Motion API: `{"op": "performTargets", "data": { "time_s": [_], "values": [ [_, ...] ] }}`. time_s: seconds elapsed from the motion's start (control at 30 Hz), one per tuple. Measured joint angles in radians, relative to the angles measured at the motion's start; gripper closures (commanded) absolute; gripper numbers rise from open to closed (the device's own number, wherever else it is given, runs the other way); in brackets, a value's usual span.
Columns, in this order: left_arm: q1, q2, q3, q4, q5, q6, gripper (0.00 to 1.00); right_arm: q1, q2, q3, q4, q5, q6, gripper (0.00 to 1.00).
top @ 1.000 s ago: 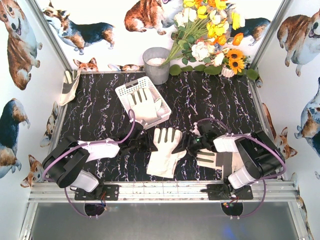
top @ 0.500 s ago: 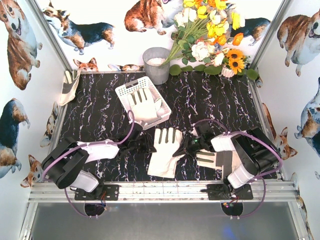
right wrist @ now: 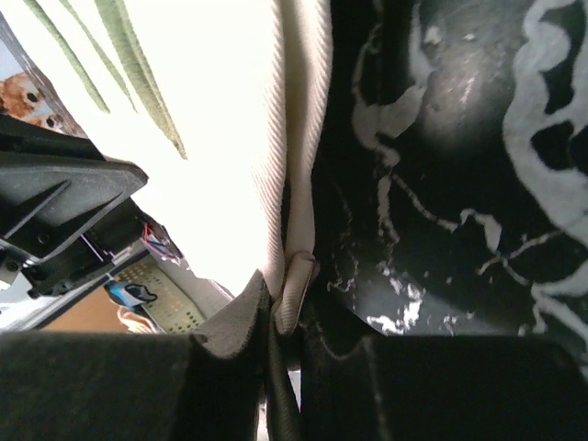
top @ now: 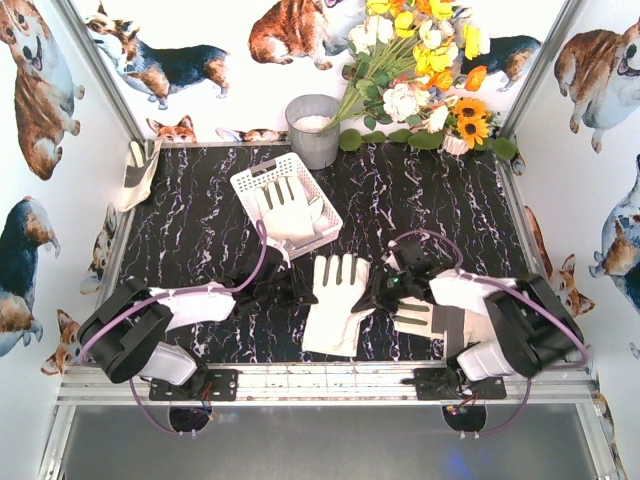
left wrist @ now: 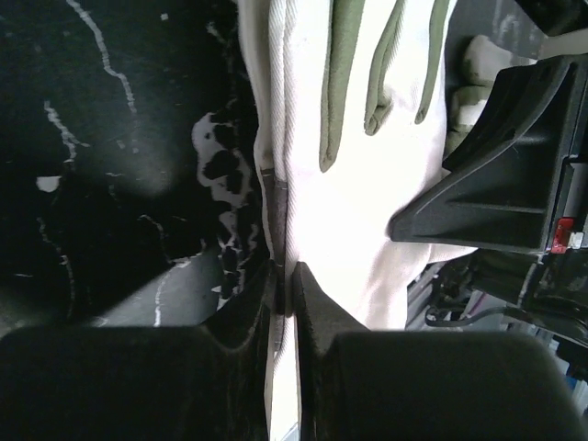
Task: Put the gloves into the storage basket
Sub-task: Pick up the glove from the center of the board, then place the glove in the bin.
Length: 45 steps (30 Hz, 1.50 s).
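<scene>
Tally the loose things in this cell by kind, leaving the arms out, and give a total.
gloves: 4
storage basket: 1
metal bucket: 1
flower bunch: 1
Total: 7

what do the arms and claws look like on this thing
The left arm and right arm match: bulky black joint housings, white shell sections, and a thin purple cable looping along each. The left claw and right claw are all black, with two blunt wedge-shaped fingers. Both stand on black plates on a silver rail.
</scene>
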Motion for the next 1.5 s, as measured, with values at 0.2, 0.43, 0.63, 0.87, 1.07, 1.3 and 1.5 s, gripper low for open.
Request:
{"op": "performTargets", "data": {
  "time_s": [0.2,0.43,0.63,0.87,1.07,1.3,1.5],
  "values": [
    [-0.022,-0.047,0.027,-0.006,0.007,0.024,1.00,0.003,-0.152,0.073,-0.215,0.068,-0.088,1.00],
    [-0.033,-0.145,0.130,-0.110,-0.068,0.060,1.00,0.002,-0.254,0.257,-0.435,0.139,-0.185,1.00],
    [-0.021,-0.206,0.227,-0.193,-0.202,0.090,1.00,0.002,-0.158,0.531,-0.562,0.195,-0.298,1.00],
    [0.089,-0.217,0.289,-0.194,-0.280,0.114,1.00,0.003,0.118,0.904,-0.635,0.212,-0.425,1.00],
    [0.204,-0.190,0.342,-0.187,-0.275,0.140,1.00,0.003,0.354,1.178,-0.662,0.182,-0.488,1.00],
    [0.311,-0.121,0.379,-0.171,-0.246,0.175,1.00,0.008,0.575,1.443,-0.704,0.132,-0.526,1.00],
    [0.393,-0.068,0.393,-0.166,-0.214,0.201,1.00,0.020,0.736,1.596,-0.710,0.095,-0.521,1.00]
  ]
}}
